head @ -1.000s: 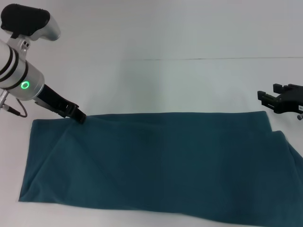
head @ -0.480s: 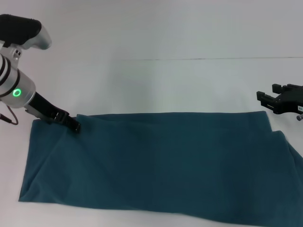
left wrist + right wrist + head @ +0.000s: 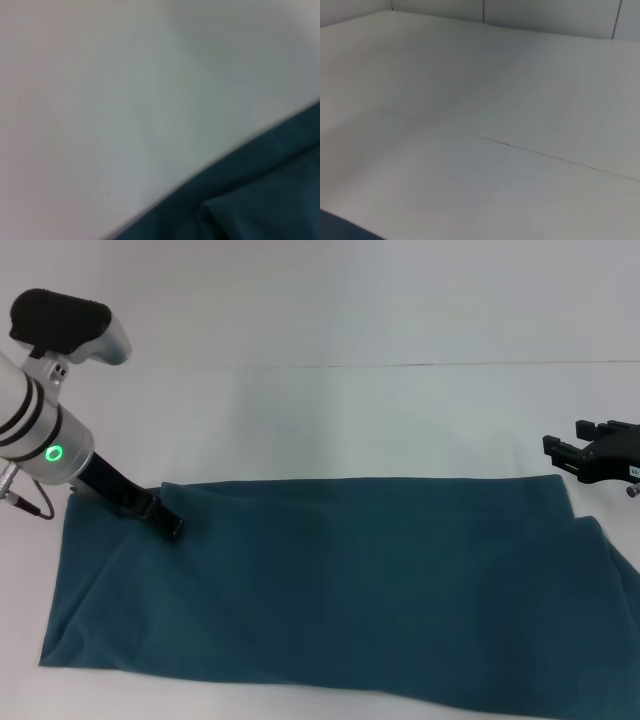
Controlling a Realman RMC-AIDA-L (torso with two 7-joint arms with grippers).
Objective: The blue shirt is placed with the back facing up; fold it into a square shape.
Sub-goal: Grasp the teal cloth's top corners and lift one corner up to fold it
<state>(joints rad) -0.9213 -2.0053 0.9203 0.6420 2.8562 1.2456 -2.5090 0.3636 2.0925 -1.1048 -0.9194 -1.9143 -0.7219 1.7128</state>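
Note:
The blue shirt [image 3: 350, 580] lies flat on the white table [image 3: 330, 410] as a long teal band, plain side up, far wider than it is deep. My left gripper [image 3: 170, 527] reaches down onto the cloth just inside its far edge, close to the left end. The left wrist view shows that shirt edge [image 3: 260, 200] with a small fold against the bare table. My right gripper [image 3: 562, 448] hangs open above the table beyond the shirt's far right corner, apart from the cloth. A sliver of the shirt [image 3: 340, 229] shows in the right wrist view.
A thin seam [image 3: 470, 364] runs across the table behind the shirt. The shirt's right end [image 3: 615, 570] is rumpled and runs off the picture's edge.
My left gripper has moved from the shirt's far edge toward me and a little right, onto the cloth. The right arm has stayed still.

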